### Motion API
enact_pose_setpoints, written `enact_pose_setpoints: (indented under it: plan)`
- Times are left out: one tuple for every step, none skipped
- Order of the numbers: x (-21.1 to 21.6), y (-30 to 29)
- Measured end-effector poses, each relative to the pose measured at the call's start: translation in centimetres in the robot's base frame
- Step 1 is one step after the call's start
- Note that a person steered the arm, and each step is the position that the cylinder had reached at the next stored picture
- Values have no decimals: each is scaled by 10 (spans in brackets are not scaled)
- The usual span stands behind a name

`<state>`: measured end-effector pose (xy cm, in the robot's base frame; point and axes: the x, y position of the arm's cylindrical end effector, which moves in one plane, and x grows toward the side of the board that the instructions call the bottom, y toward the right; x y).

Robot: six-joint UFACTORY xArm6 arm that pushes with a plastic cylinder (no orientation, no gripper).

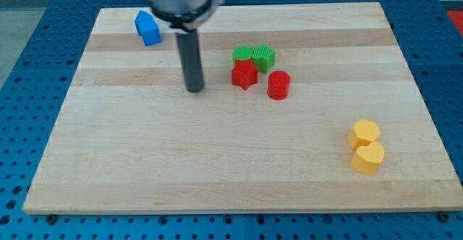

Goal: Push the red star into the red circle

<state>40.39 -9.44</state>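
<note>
Camera view: my tip (pixel 194 90) sits left of the red star (pixel 244 74), apart; red circle (pixel 278 85) beside it.

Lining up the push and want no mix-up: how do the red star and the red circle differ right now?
The red star has pointed arms; the red circle is a round cylinder. The star touches the green blocks above it; the circle stands apart from them. The star lies nearer my tip, at the view's left; the circle sits right and slightly lower. Both share the same red.

Bright even light, soft shadows, sharp pic, no glare.
</note>
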Motion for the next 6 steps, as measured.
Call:
enact_pose_setpoints:
  plan:
    - [-25,7]
    - [-28,27]
    - [-28,49]
    - [-26,70]
    - [-20,89]
    - [-11,103]
